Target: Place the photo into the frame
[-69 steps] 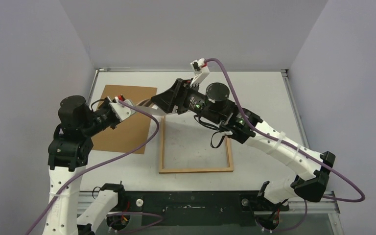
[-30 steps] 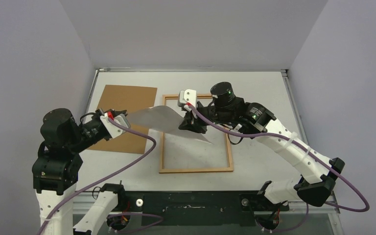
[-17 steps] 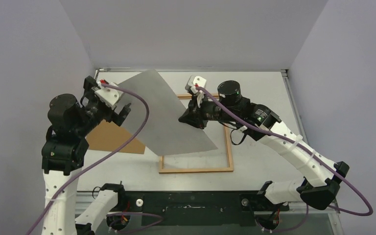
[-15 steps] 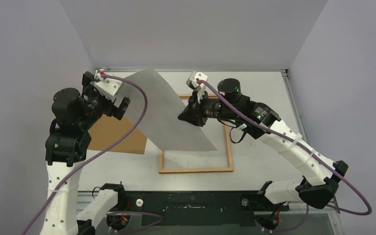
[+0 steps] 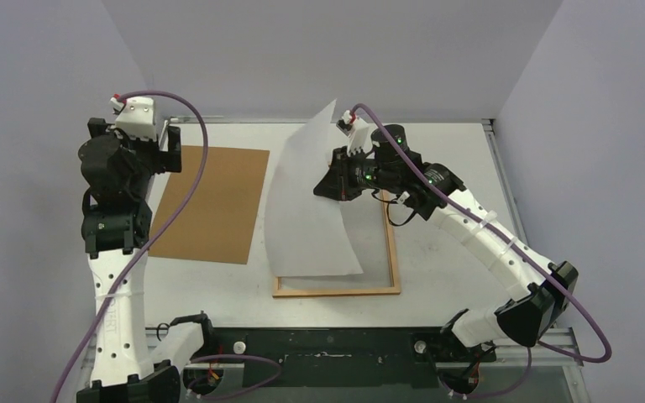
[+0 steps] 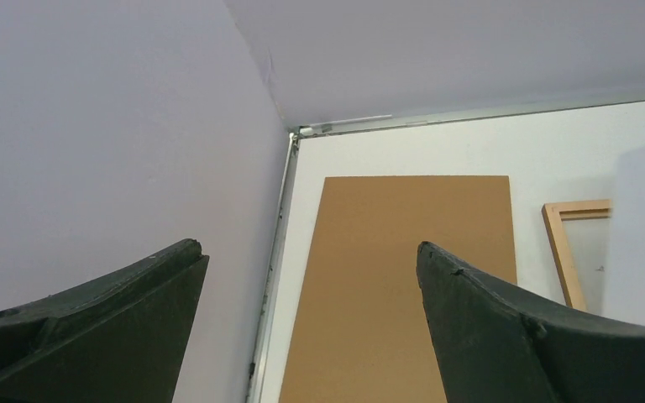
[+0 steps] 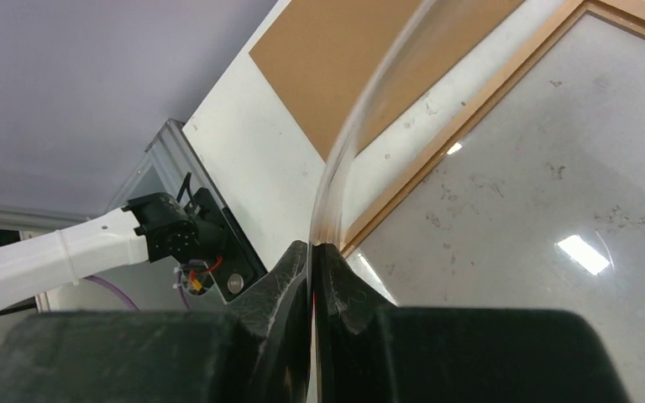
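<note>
A light wooden frame [image 5: 336, 291] is lying flat on the white counter [image 5: 445, 151], pane up, nearest the arm bases. Above it, the photo [image 5: 306, 218] is hanging almost upright and bowing along its length, with its white back facing the overhead camera. Its lower edge is sitting low over the near-left part of the frame, though it is not possible to tell whether it is touching the pane. The right gripper [image 7: 312, 252] is pinching the sheet's right edge, jaws closed tight on the paper. It is carrying the sheet alone, probably so it can be swung down and laid inside the border. Left of the frame, a plain brown backing board [image 5: 210, 201] is lying flat, apparently set aside until the print is in. Farthest back on the left, the left gripper [image 6: 309, 252] is hovering high over that board. Its jaws are spread wide with nothing between them, well apart from the photo, likely to give the sheet room.
</note>
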